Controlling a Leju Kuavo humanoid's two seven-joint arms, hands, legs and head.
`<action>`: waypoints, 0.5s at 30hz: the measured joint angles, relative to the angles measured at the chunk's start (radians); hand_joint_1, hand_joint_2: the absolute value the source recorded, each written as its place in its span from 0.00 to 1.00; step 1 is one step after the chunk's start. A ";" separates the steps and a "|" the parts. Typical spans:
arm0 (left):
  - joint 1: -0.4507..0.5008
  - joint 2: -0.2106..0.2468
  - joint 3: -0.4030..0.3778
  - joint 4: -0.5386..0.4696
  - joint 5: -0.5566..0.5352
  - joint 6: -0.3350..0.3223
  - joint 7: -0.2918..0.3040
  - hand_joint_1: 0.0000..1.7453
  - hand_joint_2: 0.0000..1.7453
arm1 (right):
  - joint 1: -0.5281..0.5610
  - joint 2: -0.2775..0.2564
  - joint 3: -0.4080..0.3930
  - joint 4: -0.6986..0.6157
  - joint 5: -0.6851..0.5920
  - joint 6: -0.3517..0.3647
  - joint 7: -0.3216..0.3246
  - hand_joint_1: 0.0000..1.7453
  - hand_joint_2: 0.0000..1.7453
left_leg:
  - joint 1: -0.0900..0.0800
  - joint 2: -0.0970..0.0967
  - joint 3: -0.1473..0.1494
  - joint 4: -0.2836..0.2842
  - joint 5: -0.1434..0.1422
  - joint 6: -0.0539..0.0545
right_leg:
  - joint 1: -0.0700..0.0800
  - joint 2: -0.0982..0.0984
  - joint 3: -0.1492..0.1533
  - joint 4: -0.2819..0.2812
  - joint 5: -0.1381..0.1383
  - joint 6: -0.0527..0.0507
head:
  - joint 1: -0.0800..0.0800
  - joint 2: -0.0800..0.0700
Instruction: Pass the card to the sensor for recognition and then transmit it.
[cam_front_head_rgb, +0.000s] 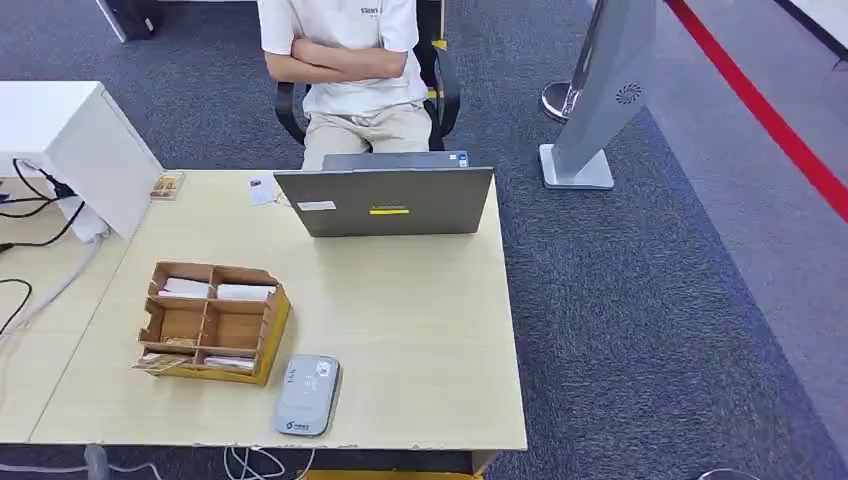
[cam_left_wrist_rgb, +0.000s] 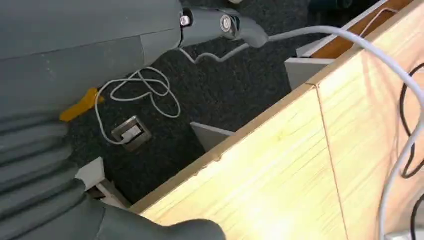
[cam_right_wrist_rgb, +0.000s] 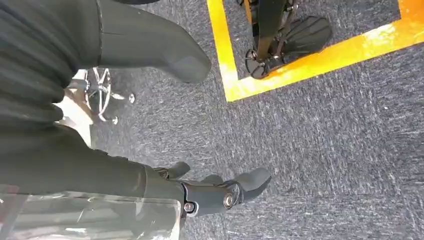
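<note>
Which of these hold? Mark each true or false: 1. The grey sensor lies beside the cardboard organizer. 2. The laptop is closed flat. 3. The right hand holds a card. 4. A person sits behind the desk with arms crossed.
1. True: the sensor lies by the cardboard organizer, near the desk front edge.
2. False: the laptop stands open, its lid's back facing the robot.
3. False: the right hand hangs over carpet holding nothing.
4. True: the person sits with arms crossed.
</note>
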 joint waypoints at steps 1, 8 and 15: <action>0.000 0.000 0.003 -0.005 0.000 0.000 0.000 0.00 0.00 | 0.000 0.002 -0.002 0.000 0.001 0.000 0.000 0.00 1.00 | 0.000 0.000 0.000 0.000 0.000 0.000 | 0.000 0.000 0.000 0.000 0.000 0.000 | 0.000 0.000; 0.004 -0.001 0.014 -0.026 -0.013 0.011 0.001 0.00 0.00 | -0.001 0.006 -0.009 0.002 0.006 -0.002 0.006 0.00 1.00 | 0.000 0.000 0.000 0.000 0.000 0.000 | 0.000 0.000 0.000 0.000 0.000 0.000 | 0.000 0.000; 0.012 -0.003 0.013 -0.093 -0.014 0.042 -0.024 0.00 1.00 | -0.001 0.010 -0.012 0.004 0.009 -0.002 0.007 0.00 1.00 | 0.000 0.000 0.000 0.000 0.000 0.000 | 0.000 0.000 0.000 0.000 0.000 0.000 | 0.000 0.000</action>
